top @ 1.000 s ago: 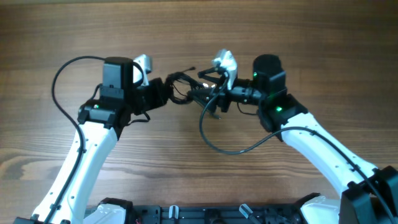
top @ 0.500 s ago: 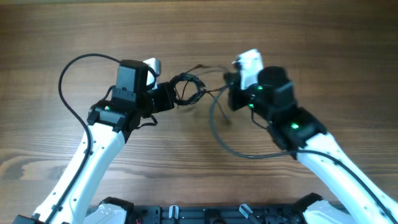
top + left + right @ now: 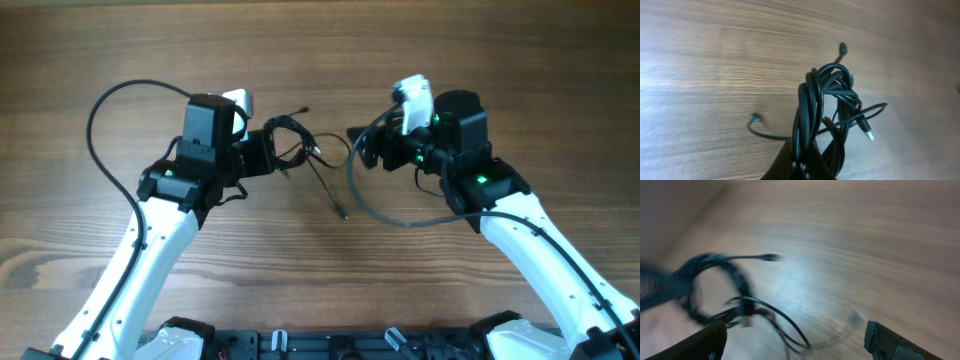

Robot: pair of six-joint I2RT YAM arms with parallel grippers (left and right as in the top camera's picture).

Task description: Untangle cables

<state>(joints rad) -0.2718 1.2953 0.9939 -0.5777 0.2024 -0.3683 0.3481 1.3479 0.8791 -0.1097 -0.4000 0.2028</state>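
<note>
Wood-grain table [image 3: 320, 40] fills the overhead view, with two white arms reaching in from the near edge. Well to the left of the cables [image 3: 292, 143], the left arm's thick black lead [image 3: 92, 135] arcs out over the wood. Just left of the cables, the left gripper [image 3: 262, 155] is clenched on them. In the left wrist view its dark fingers [image 3: 780, 170] pinch together at the base of the bunch. The cables rise from that grip as a tight coil of black cord, several turns wound over one another.

A thin loose end [image 3: 754, 118] curls above the wood just left of the coil. A small dark plug [image 3: 842, 47] pokes out at the coil's far side. A silver-tipped plug [image 3: 869, 134] juts from its right side.

In the overhead view one thin strand [image 3: 335, 195] leaves the cables and runs down and to the right, its tip hanging above the table.

Right of the cables and apart from the coil, the right gripper [image 3: 363, 150] is released. The right wrist view is blurred, but it shows the two fingertips spread wide at the bottom corners, with nothing clamped between them. The coil sits ahead of them to the left. Below and right of the cables, the right arm's thick lead [image 3: 385, 218] sags in a loop over the table.
</note>
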